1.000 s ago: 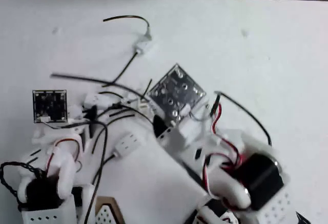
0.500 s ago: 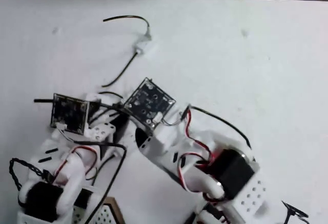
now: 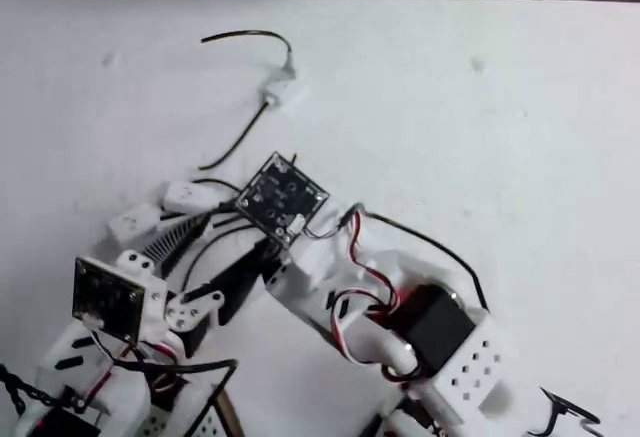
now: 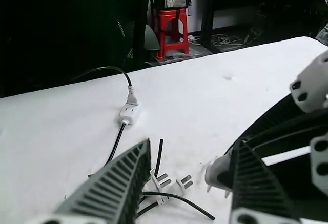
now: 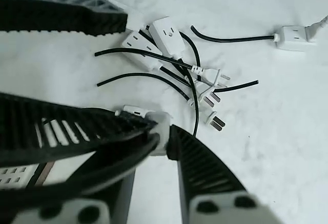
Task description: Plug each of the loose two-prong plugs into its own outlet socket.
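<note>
While the right gripper (image 5: 165, 131) pinches a smooth white plug (image 5: 154, 117) between its black ribbed fingers, I see the left gripper (image 4: 192, 149) spread wide near loose two-prong plugs (image 4: 171, 184); blocky white sockets (image 5: 166, 32) lie among thin black cords (image 5: 138, 75) just beside them.

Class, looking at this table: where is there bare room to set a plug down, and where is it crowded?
Bare: the table right of and beyond the joined plug and socket. Crowded: near left, where loose plugs and sockets tangle beside the open left end effector and the right end effector gripping a white connector.
</note>
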Robot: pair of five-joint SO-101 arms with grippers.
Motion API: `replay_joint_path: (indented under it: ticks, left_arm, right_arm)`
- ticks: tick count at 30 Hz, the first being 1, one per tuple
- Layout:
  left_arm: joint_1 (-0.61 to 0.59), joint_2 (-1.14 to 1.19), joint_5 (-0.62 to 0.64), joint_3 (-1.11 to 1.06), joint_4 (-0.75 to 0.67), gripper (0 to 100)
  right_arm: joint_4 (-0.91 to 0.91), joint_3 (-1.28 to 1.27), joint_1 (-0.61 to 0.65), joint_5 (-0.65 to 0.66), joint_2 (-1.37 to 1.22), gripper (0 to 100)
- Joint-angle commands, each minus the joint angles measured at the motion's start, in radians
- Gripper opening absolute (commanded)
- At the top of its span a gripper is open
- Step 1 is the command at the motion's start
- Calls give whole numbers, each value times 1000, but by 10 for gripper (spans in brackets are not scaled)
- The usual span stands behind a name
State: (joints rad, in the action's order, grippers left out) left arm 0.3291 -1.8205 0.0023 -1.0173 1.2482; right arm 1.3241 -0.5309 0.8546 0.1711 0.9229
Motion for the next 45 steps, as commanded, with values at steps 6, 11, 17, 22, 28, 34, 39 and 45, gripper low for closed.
replay_joint_path:
  ticks: [6,11,17,22,28,34,39,45]
  left_arm:
    - [-205,-2,-3,34,-12,260]
    - [-472,-2,-80,38,-9,260]
    - [-789,-2,-83,-54,-11,260]
    - [-914,-2,-83,-187,-15,260]
    - [-934,-2,-81,-328,-9,260]
    - [-934,-2,-83,-396,-14,260]
    - [-934,-2,-83,-413,-15,260]
    - [-934,-2,-83,-413,-15,260]
  right_arm:
    - [-39,6,-25,-11,8,17]
    - [-151,-48,-140,-11,2,17]
    - [-415,-321,-90,-46,2,17]
    - [-601,-497,-85,-183,2,17]
    - [-657,-566,-85,-190,-30,17]
    - [-670,-485,-85,-302,-274,17]
    - [-673,-436,-33,-367,-406,17]
    - [-679,-413,25,-400,-417,17]
